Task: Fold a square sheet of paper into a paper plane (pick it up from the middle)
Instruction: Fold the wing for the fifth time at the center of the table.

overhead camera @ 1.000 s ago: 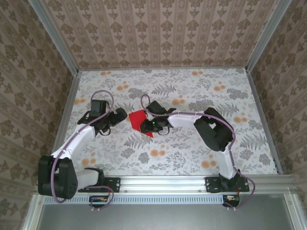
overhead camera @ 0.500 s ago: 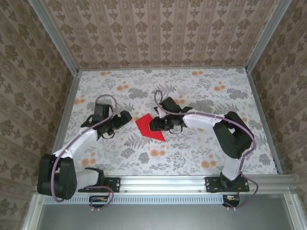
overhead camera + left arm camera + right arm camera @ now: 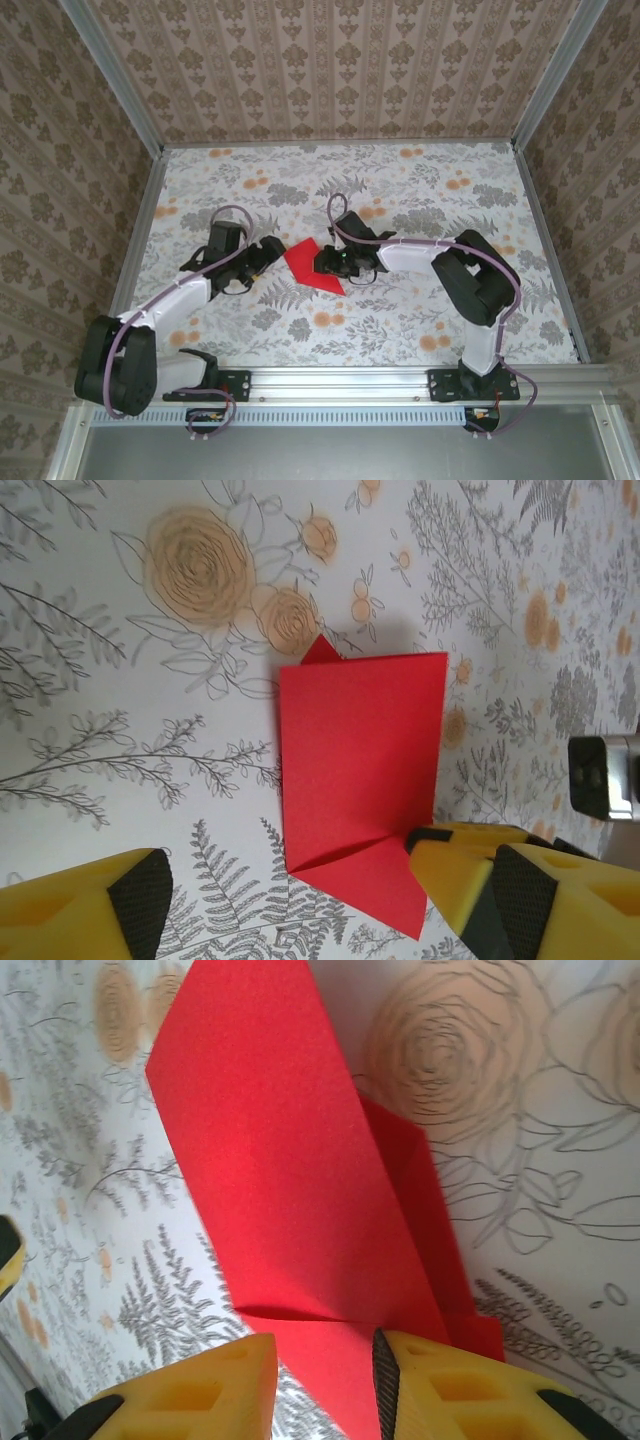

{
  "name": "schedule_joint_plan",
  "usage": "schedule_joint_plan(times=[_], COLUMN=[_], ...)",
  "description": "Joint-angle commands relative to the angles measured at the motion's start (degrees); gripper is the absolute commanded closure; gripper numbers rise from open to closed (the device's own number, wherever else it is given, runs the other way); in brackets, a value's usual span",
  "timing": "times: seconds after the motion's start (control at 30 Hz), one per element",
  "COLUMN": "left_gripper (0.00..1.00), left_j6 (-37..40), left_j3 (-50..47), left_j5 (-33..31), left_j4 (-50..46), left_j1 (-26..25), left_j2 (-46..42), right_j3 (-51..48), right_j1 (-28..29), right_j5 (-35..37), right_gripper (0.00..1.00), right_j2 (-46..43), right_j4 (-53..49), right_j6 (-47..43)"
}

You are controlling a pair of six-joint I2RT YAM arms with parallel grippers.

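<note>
- Right gripper: jaws slightly apart astride the square sheet of paper, probably steadying it.
- Left gripper: jaws wide apart beside its left edge, ready to crease.

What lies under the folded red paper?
The bright red folded paper sheet rests on the floral table; a lower red flap shows at one edge. The rest beneath is covered.

the square sheet of paper is thin red paper, matt and faintly grainy, sharply creased. my fingers look like matt yellow plastic with dark rubbery pads. the table cover looks smooth, printed, matt.
</note>
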Motion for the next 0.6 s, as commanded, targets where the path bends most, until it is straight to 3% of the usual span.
schedule_joint_plan(times=[0.0,0.13,0.57], left_gripper=[0.17,0.24,0.34], left_j6=[-4.43,-7.46,-11.25], left_j3=[-0.67,-0.56,1.38], left_j5=[2.71,5.13,6.6], left_j4=[3.28,7.56,14.2], left_j1=[-1.54,-3.88,-9.31], left_j2=[2.21,6.32,14.64], right_j3=[-1.92,-4.32,-11.88], right_j1=[-1.07,-2.39,-7.41], right_j5=[-0.05,-2.38,-10.92], right_gripper=[0.68,0.69,0.68], right_j2=[1.37,1.78,2.57], right_j4=[2.34,6.21,19.24], right_j6=[2.45,4.45,11.27])
